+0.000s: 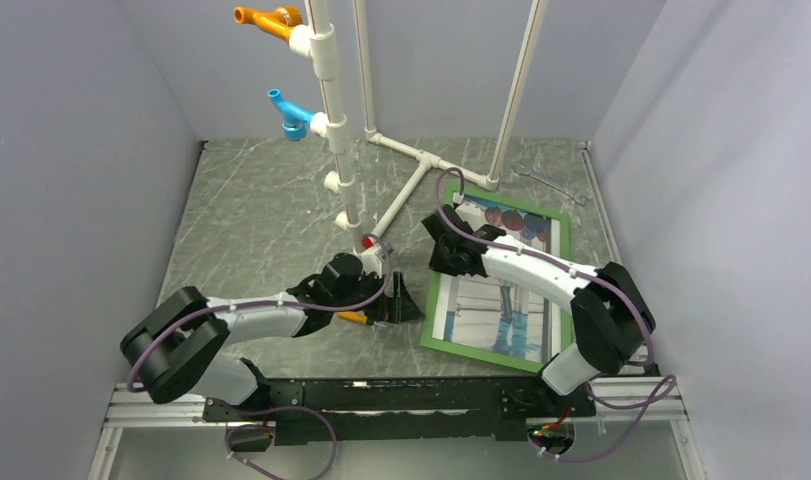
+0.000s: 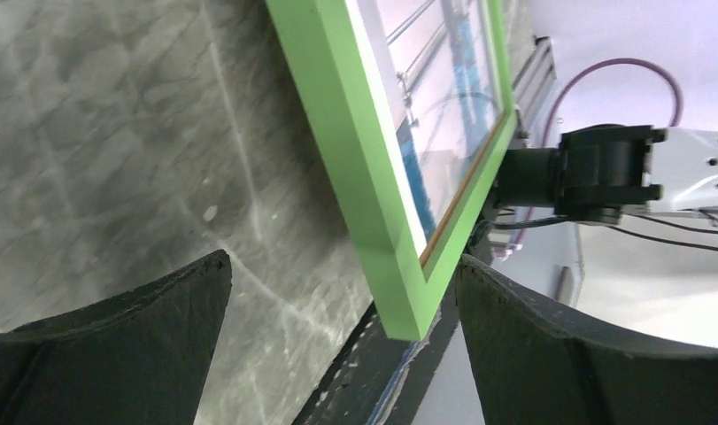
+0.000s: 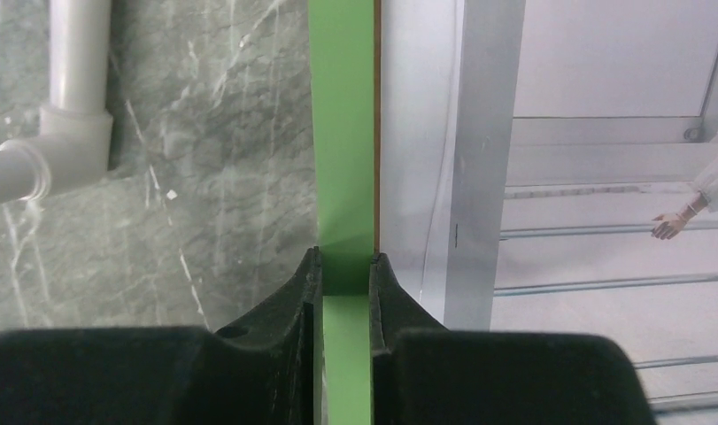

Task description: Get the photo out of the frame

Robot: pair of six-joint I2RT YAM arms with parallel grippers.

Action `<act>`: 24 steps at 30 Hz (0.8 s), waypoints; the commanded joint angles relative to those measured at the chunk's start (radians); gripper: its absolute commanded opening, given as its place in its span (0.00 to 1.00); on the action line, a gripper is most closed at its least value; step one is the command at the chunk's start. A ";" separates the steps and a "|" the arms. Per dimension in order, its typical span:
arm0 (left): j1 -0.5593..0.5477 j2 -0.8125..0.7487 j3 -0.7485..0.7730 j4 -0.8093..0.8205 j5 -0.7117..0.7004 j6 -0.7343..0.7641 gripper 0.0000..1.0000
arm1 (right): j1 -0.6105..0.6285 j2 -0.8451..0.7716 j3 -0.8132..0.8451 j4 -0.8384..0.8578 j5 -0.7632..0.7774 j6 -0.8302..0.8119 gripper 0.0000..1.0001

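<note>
The frame (image 1: 433, 300) has bright green rails with a thin brown inner edge. It encloses the photo (image 1: 486, 310), which is white-bordered and pale bluish-white, with dull red and blue discs at its far end. The table (image 1: 251, 220) is grey-green with irregular white veining, the pipe stand (image 1: 326, 60) is white with one orange fitting (image 1: 266, 20) and one blue fitting (image 1: 291, 112), and the left arm (image 1: 251, 318) and right arm (image 1: 531, 265) are white and black with purple cables (image 2: 616, 61).

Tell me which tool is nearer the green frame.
Right. The right tool is clamped on the frame at its left rail, touching it. The left tool stands open just off that same rail, toward the near corner, gripping nothing.
</note>
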 commanded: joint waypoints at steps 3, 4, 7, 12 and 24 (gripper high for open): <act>-0.001 0.110 0.019 0.327 0.141 -0.108 0.92 | -0.008 -0.109 -0.021 0.118 -0.062 0.014 0.00; -0.001 0.122 0.024 0.337 0.150 -0.109 0.89 | -0.010 -0.119 -0.023 0.115 -0.060 0.013 0.00; -0.006 0.151 0.046 0.352 0.176 -0.110 0.82 | -0.017 -0.143 -0.028 0.125 -0.069 -0.007 0.00; -0.011 0.180 0.051 0.389 0.191 -0.122 0.74 | -0.018 -0.170 -0.043 0.159 -0.097 -0.055 0.00; -0.018 0.215 0.109 0.342 0.208 -0.088 0.49 | -0.018 -0.252 -0.088 0.211 -0.137 -0.085 0.00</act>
